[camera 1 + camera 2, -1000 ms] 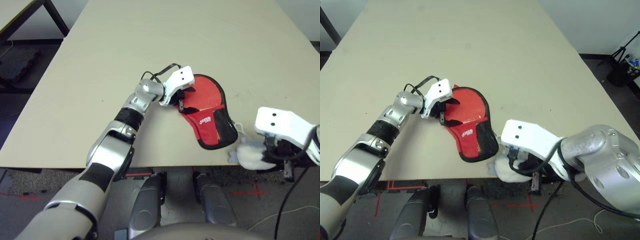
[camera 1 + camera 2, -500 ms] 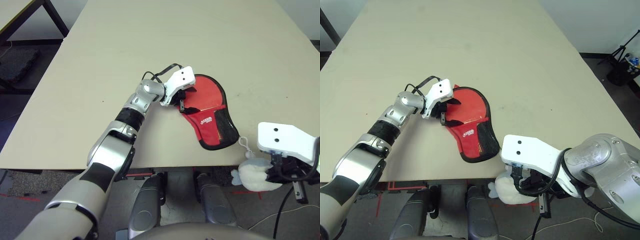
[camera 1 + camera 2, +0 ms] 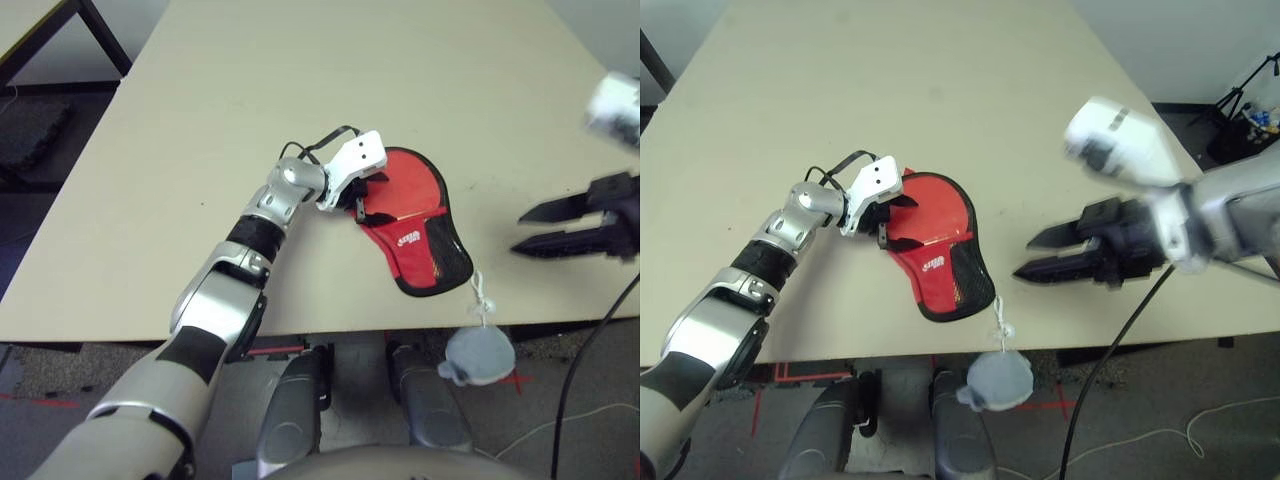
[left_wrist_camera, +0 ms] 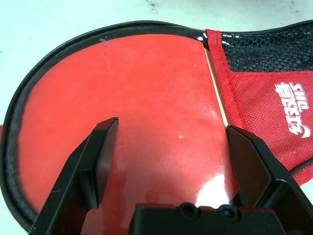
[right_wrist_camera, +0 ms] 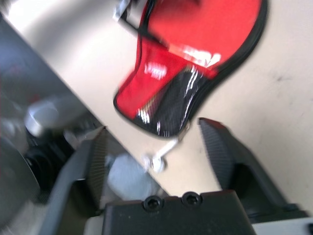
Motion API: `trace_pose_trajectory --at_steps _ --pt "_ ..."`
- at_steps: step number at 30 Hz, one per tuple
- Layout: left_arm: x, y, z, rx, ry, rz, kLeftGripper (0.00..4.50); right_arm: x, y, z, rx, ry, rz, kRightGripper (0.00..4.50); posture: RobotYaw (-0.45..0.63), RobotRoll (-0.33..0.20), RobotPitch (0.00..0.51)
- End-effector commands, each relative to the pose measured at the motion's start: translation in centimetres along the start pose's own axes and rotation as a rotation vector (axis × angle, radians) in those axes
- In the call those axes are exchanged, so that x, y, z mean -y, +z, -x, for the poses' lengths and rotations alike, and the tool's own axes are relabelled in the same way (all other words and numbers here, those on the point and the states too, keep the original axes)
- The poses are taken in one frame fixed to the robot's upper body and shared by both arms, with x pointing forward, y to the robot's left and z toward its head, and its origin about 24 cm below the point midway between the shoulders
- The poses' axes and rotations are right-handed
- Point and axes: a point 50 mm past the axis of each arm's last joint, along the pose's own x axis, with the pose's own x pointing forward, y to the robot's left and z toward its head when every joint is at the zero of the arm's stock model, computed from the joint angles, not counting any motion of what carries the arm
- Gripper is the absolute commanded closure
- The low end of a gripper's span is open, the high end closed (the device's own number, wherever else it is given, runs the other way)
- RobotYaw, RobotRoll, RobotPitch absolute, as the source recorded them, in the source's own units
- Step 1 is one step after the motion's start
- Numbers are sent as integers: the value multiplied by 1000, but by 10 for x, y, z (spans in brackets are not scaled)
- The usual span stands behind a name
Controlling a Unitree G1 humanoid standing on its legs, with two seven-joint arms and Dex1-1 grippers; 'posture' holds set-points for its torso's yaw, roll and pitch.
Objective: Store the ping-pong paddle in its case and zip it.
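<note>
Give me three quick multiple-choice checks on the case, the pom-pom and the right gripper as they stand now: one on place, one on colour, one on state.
1. Where is the pom-pom?
A. On the case
B. Hanging off the table's near edge
C. In the right gripper

2. What colour is the case's rim?
A. Black
B. White
C. Yellow

3. How is the right gripper?
A. Shut on the pom-pom
B. Shut on the case
C. Open, holding nothing

Key: 1 B, it dangles on its cord below the table edge beside the case. 2 A, a black zipper band runs round the red fabric. 3 C, its fingers are spread above the table with nothing between them.
</note>
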Motion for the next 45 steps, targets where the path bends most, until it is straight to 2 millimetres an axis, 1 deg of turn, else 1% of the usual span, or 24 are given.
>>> trace_pose_trajectory --at_steps 1,3,4,6,8,10,13,15,17,21,25,28,32,35,37,40,45 --pt "8 -30 1 -114 14 82 0 28 7 -5 128 -225 -31 34 -116 0 226" --pt "7 -30 1 -100 30 89 0 45 11 -12 242 -360 -63 34 -111 0 228" --pt "7 -29 2 -96 34 92 0 50 12 -15 286 -396 -83 34 -110 0 228" --pt "7 -29 2 -82 50 101 0 68 9 -22 434 -558 -146 34 -107 0 230" --pt "6 -28 2 -59 74 111 0 83 0 -25 556 -740 -190 34 -104 0 230" --pt "3 -24 2 -13 105 143 0 90 -6 -26 646 -847 -187 34 -101 0 234" --pt "-2 -17 3 54 155 183 0 101 -18 -27 752 -945 -269 34 -96 0 235" --pt "-9 -10 6 119 226 224 0 111 -28 -26 791 -1022 -279 34 -92 0 235" --pt "-17 -3 10 185 299 250 0 116 -35 -27 811 -1053 -269 34 -81 0 235" --pt "-35 10 26 321 483 309 0 125 -47 -37 807 -1021 -266 34 -71 0 235" --pt "-47 15 42 414 629 360 0 134 -59 -41 783 -1037 -262 34 -51 0 234" --pt "-52 17 50 461 703 379 0 138 -61 -42 787 -1038 -251 34 -42 0 237" --pt "-62 10 81 513 932 371 0 139 -58 -39 808 -1061 -215 34 -42 0 243" --pt "-63 -4 97 482 1074 339 0 142 -62 -37 802 -1080 -212 34 -43 0 246" --pt "-62 -12 105 467 1139 352 0 145 -65 -34 806 -1098 -216 34 -42 0 249" --pt "-56 -30 120 411 1240 330 0 148 -73 -32 820 -1123 -219 34 -36 0 252" --pt "-47 -49 137 349 1361 315 0 154 -80 -31 825 -1140 -236 34 -26 0 260"
